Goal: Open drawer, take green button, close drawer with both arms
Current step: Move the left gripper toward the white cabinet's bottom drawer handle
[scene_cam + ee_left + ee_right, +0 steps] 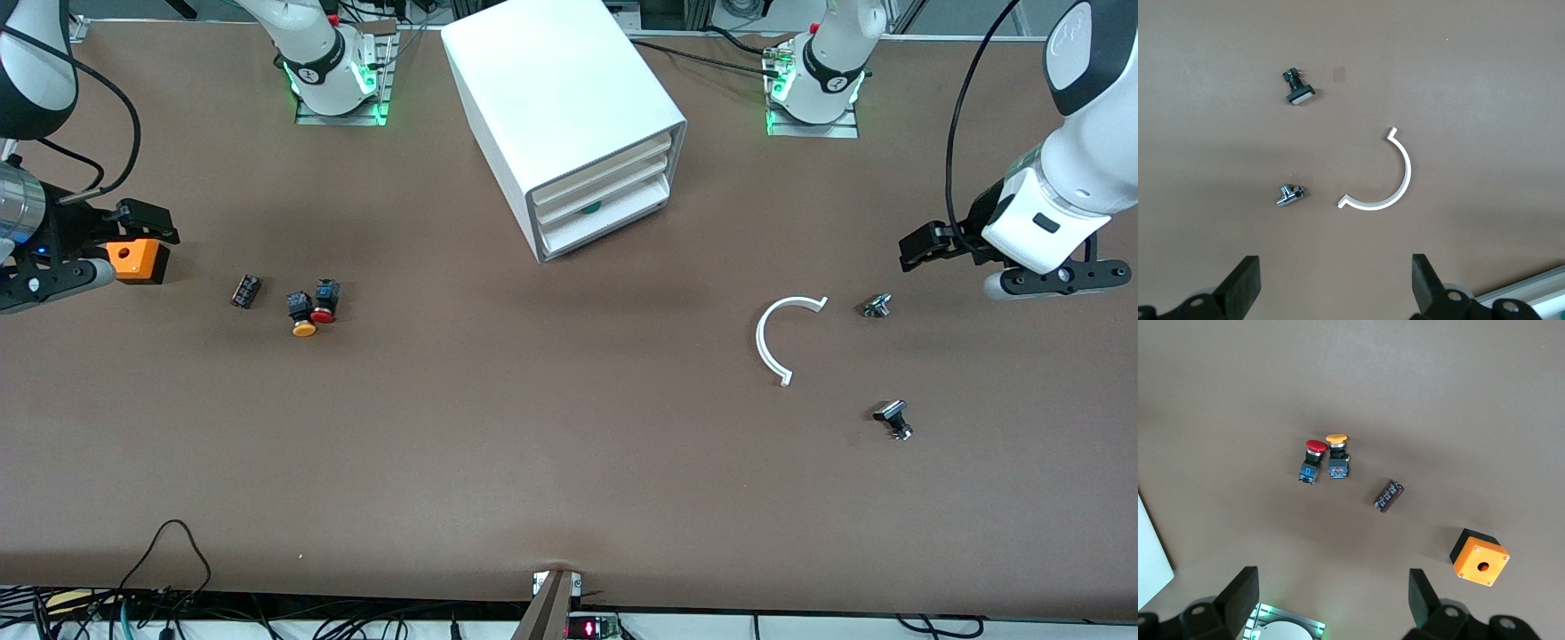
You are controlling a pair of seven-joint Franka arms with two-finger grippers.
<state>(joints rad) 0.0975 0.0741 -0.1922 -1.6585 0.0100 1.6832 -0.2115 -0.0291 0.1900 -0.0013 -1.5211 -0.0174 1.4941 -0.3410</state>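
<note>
So from where I'm driving, the white cabinet (pixel 569 116) sits near the robots' bases, roughly mid-table, and its front faces the camera at an angle. All three drawers look pushed in. The drawer (pixel 607 219) I care about is the bottom one, and I can just see a bit of green from the button (pixel 590 210) peeking out above its front edge, so it's inside there.

Left gripper (pixel 1337 283) hangs over the table at the left arm's end, fingers spread wide with nothing between them. Under it I see a white curved bracket (pixel 1385 180), a small metal fitting (pixel 1290 195) just beside it, and a black-and-grey part (pixel 1299 89) nearer the front camera.

Right gripper (pixel 1333 599) is over the right arm's end, also spread apart and empty. An orange box (pixel 1479 557) with a hole on top sits on the table below it. Toward the cabinet from that there's a small dark component (pixel 1389 495), then the red button (pixel 1311 460) and yellow button (pixel 1337 455) lying side by side, touching or close to it.
</note>
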